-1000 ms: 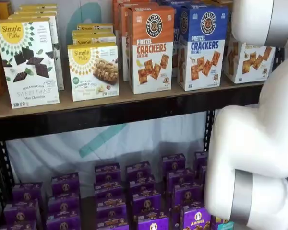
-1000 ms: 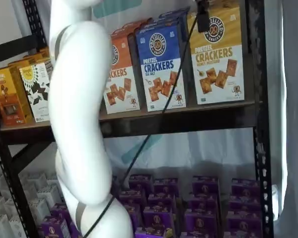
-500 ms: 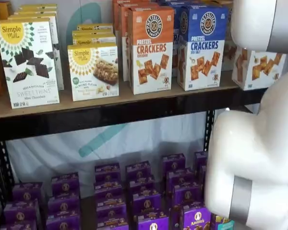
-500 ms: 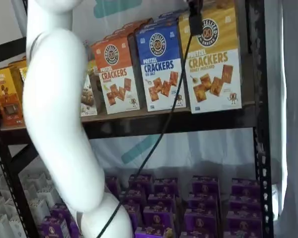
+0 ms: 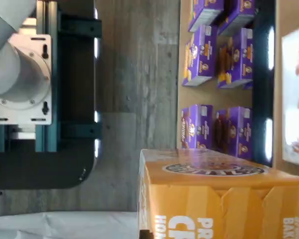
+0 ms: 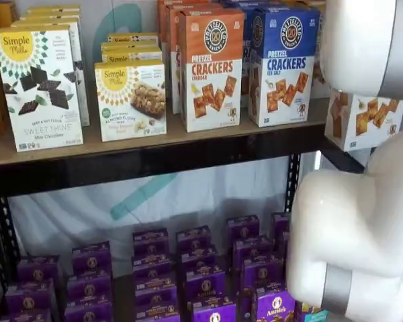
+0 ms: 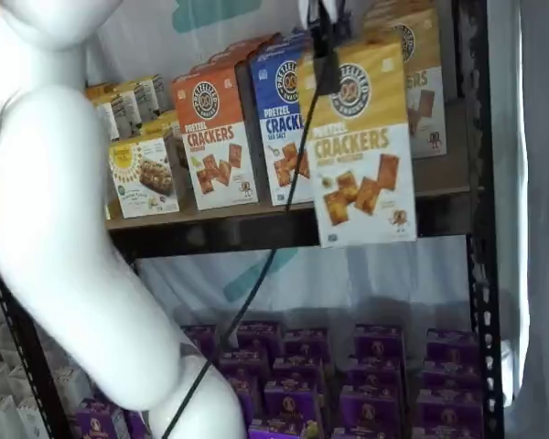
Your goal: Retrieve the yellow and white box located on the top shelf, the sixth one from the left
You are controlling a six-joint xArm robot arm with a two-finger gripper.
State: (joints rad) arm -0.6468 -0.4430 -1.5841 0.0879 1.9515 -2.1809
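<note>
The yellow and white box [image 7: 359, 146] hangs in front of the top shelf [image 7: 256, 229], clear of the board and tilted slightly. My gripper [image 7: 327, 64] comes down from the view's top edge and is shut on the box's upper part, one black finger lying across its yellow front. In a shelf view only the box's white lower front [image 6: 363, 121] shows beside the white arm. The wrist view shows its yellow top [image 5: 214, 199] close up. A second box of the same kind [image 7: 423, 82] stands behind on the shelf.
Orange [image 6: 211, 67] and blue [image 6: 282, 64] cracker cartons and white Simple Mills boxes [image 6: 37, 87] stand on the top shelf [image 6: 154, 157]. Purple boxes [image 6: 188, 268] fill the shelf below. The white arm [image 6: 363, 235] and a black cable [image 7: 256, 274] hang in front. A black upright [image 7: 480, 274] stands at the right.
The yellow and white box has come off the shelf in my gripper, moving out from the row and lower. The arm has swung with it, uncovering the Simple Mills boxes.
</note>
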